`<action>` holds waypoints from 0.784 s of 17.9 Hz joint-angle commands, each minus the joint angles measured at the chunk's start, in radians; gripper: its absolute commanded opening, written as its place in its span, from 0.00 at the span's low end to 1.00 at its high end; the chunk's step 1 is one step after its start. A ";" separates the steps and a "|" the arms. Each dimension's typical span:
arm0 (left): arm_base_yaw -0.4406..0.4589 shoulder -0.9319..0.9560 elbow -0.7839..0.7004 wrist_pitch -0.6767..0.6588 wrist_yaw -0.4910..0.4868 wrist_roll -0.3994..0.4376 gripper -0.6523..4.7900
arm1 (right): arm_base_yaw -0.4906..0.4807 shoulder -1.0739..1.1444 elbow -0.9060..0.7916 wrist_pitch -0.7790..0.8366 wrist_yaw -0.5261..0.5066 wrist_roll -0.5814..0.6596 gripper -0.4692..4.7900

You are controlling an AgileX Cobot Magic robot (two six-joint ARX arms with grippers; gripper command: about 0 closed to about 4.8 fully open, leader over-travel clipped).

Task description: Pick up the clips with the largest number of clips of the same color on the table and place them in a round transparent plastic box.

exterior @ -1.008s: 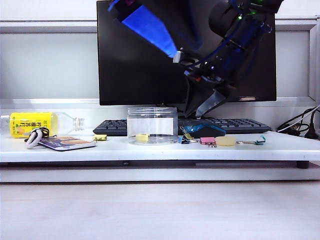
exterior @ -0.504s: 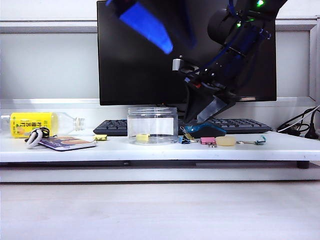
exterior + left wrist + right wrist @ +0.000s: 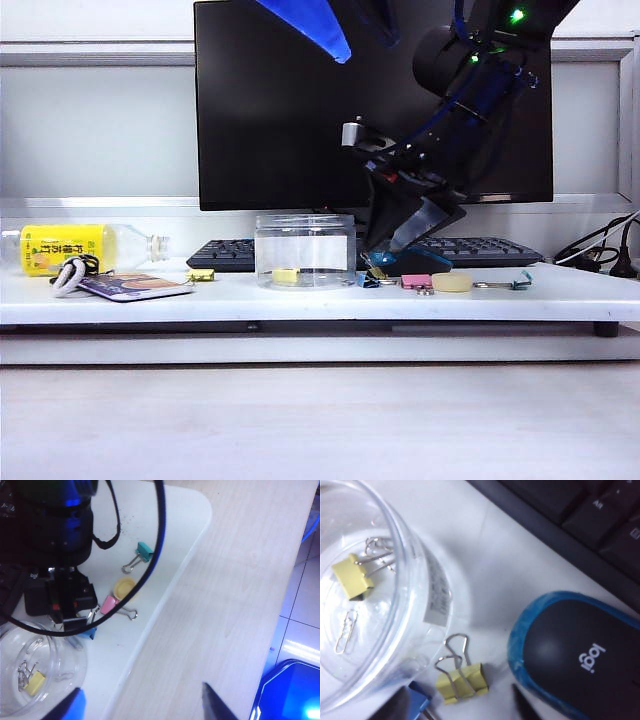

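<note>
Since the earlier frames the right arm has sunk lower toward the shelf beside the jar, while the left arm has lifted until only its blue tip shows at the top of the exterior view.

Exterior view: the right gripper (image 3: pixel 392 240) now hangs just above the white shelf (image 3: pixel 300 300), close beside the round transparent plastic box (image 3: pixel 305 250), which already holds one yellow clip (image 3: pixel 285 274). Directly under the fingers lies a second yellow clip, half hidden by a blue clip (image 3: pixel 367 280); a pink clip (image 3: pixel 415 281) lies just beyond, and a third yellow clip (image 3: pixel 201 274) sits well apart on the far side of the box. The left gripper (image 3: pixel 318 25) is high above everything.

Left wrist view: the left gripper (image 3: pixel 142 707) has its fingers spread wide with nothing between them, far above the box (image 3: pixel 40 672) and the clip inside it (image 3: pixel 35 683).

Right wrist view: the right gripper (image 3: pixel 455 705) is spread apart and empty, its two fingertips straddling the yellow clip on the shelf (image 3: pixel 461 681), which lies just ahead of them, between the box wall (image 3: pixel 427 605) and the blue-edged mouse (image 3: pixel 575 650). The blue clip (image 3: pixel 419 700) is right against one fingertip.

The step in hand looks like the approach to the second yellow clip. The next move likely calls for a short descent and a close on the yellow body alone, keeping clear of the blue clip, the mouse and the box wall.
</note>
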 commanded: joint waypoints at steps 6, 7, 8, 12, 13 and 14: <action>-0.002 -0.001 0.002 0.007 0.000 0.004 0.70 | 0.001 0.020 0.004 0.025 -0.007 -0.003 0.61; -0.002 -0.001 0.002 0.007 0.000 0.004 0.70 | 0.001 0.024 0.004 0.025 -0.006 -0.003 0.61; -0.002 -0.001 0.002 0.007 0.000 0.004 0.70 | 0.001 0.033 0.004 0.025 -0.006 -0.003 0.61; -0.002 -0.001 0.002 0.008 0.000 0.004 0.70 | 0.001 0.045 0.004 0.036 -0.006 -0.003 0.45; -0.002 -0.001 0.002 0.008 0.000 0.004 0.70 | 0.001 0.045 0.004 0.042 -0.006 -0.003 0.43; -0.002 -0.001 0.002 0.008 0.000 0.004 0.69 | 0.001 0.045 0.004 0.047 -0.006 -0.003 0.43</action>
